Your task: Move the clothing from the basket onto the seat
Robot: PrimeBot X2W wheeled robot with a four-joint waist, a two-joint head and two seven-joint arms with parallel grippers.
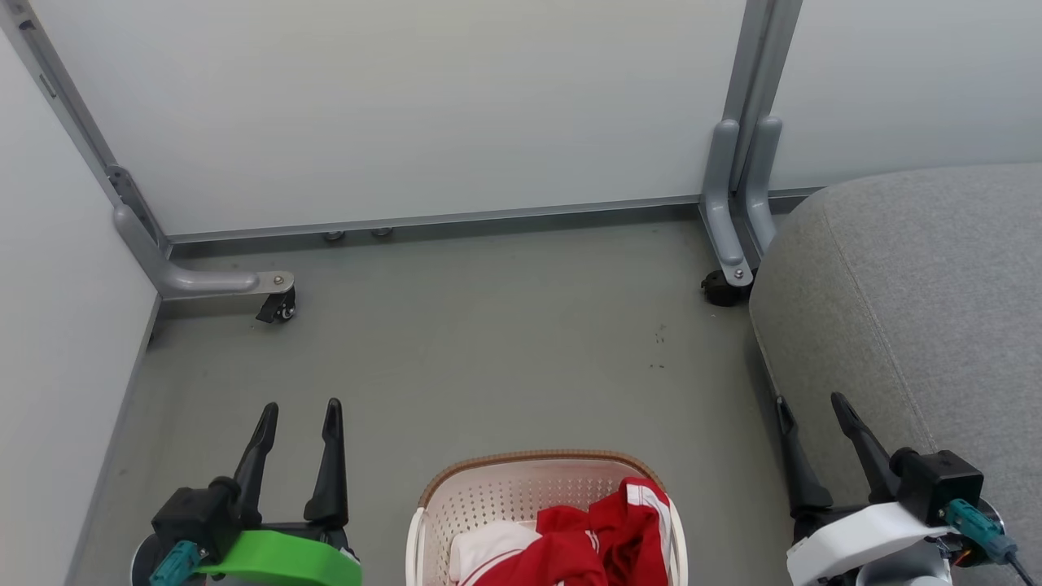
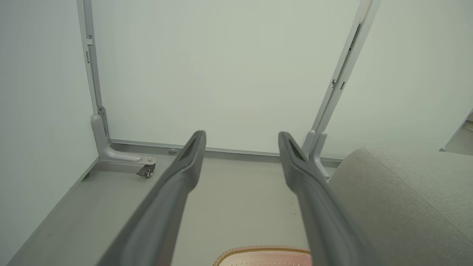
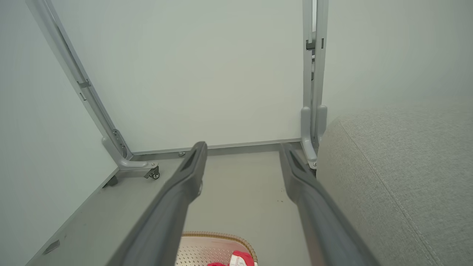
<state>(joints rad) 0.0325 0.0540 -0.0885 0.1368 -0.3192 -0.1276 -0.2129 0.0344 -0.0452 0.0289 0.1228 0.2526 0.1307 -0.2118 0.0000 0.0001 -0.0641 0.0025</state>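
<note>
The cream basket [image 1: 488, 488] with a brown rim stands on the floor at the bottom centre of the head view, holding red and white clothing [image 1: 598, 533]. Its rim also shows in the left wrist view as the basket [image 2: 258, 253] and in the right wrist view as the basket [image 3: 207, 244] with a bit of red clothing [image 3: 238, 258]. The grey seat [image 1: 920, 309] lies to the right. My left gripper [image 1: 299, 408] is open, left of the basket. My right gripper [image 1: 812, 400] is open at the seat's edge. Both hold nothing.
White partition panels on grey metal frames close off the back and left. A castor foot [image 1: 277, 305] stands at the back left and another castor foot [image 1: 720, 286] beside the seat. Grey floor [image 1: 488, 342] lies between basket and panels.
</note>
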